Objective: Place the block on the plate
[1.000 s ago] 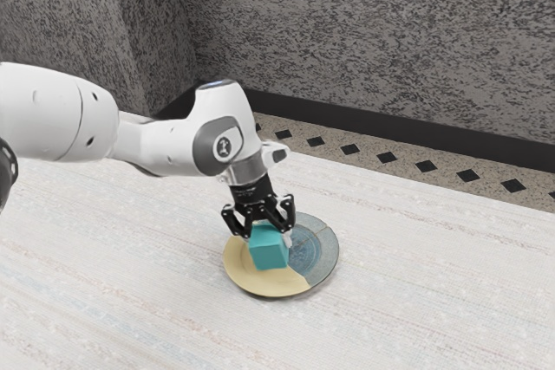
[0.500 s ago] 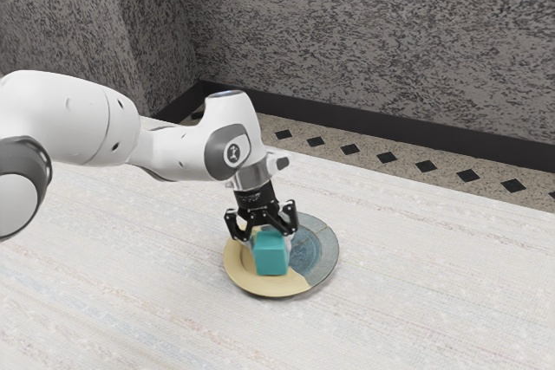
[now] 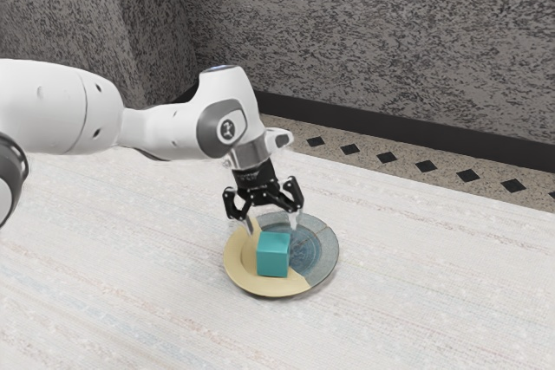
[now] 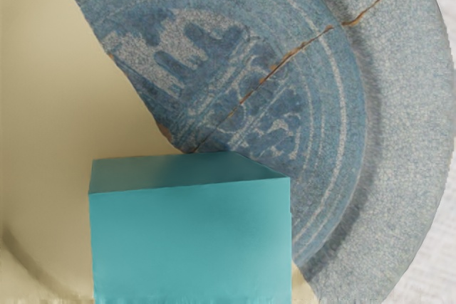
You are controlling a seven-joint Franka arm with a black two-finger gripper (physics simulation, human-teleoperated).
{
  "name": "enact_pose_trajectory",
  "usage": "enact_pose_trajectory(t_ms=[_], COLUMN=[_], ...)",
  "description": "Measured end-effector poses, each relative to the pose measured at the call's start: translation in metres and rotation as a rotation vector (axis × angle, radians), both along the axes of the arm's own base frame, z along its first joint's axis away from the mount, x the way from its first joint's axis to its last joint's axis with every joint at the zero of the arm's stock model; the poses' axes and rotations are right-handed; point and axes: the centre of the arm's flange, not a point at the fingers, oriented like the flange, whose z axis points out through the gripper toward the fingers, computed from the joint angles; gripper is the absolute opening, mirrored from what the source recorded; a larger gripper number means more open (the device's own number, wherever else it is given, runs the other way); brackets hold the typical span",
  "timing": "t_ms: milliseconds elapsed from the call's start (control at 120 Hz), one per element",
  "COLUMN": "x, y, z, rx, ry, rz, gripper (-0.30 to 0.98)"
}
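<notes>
Just above the plate, my gripper [image 3: 272, 224] is open, its fingertips spread apart over the block. The teal block [image 3: 273, 255] rests on the plate [image 3: 324, 275], near its middle, across the cream part and the edge of the blue-grey part. In the wrist view the block [image 4: 190, 240] lies under the hand, with the plate [image 4: 407, 105] around it and a brown crack line running across the blue-grey part.
A pale, streaked tabletop [image 3: 416, 301] surrounds the plate. Behind the table are a speckled floor strip with dark diamonds [image 3: 386, 158] and a grey mottled wall [image 3: 373, 41].
The fingers have opened and come off the block. My hand has risen a little from it, and the block has settled upright on the plate.
</notes>
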Motion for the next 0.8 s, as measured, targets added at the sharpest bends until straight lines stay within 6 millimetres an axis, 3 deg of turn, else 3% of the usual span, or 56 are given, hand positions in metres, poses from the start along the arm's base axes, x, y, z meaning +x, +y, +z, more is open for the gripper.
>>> enact_pose_trajectory(t_ms=[200, 425, 533, 700, 800], x=[0.001, -0.006, -0.019, -0.038, -0.048], y=[0.003, 0.041, 0.061, 0.081, 0.084], z=[0.093, 0.179, 0.226, 0.268, 0.277], rx=[0.017, 0.092, 0.112, 0.117, 0.111], ry=[-0.063, -0.108, -0.135, -0.126, -0.102], rz=[-0.064, -0.177, -0.227, -0.285, -0.310], gripper=[0.68, 0.68, 0.68, 0.69, 0.69])
